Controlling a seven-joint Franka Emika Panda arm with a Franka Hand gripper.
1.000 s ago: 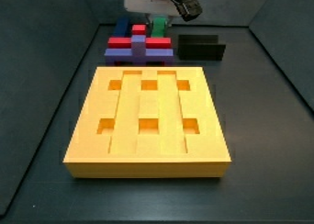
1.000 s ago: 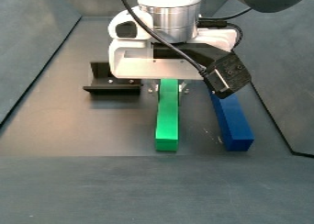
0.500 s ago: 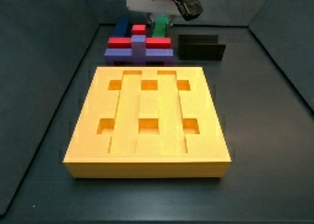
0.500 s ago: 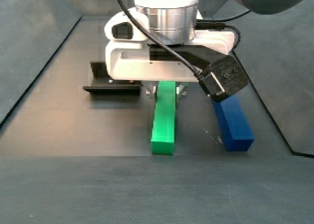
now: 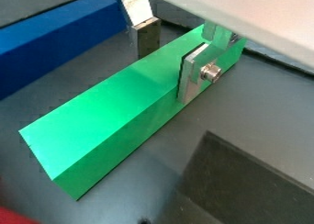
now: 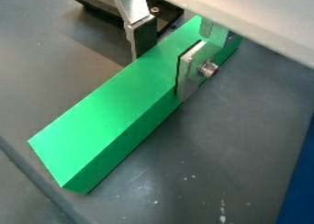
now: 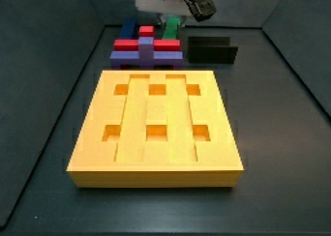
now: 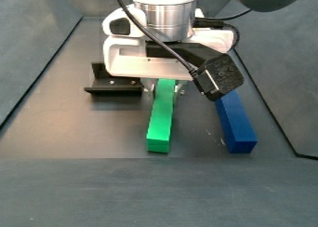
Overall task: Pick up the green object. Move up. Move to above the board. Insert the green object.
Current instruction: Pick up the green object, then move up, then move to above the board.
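A blue block lies on the dark floor, lengthwise in a side view. A small black open box sits at the far end beside stacked red and purple blocks.

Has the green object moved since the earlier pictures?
Yes. In a side view the green object, held in the pincer, has its near end further from the blue block than before; the block has not shifted.
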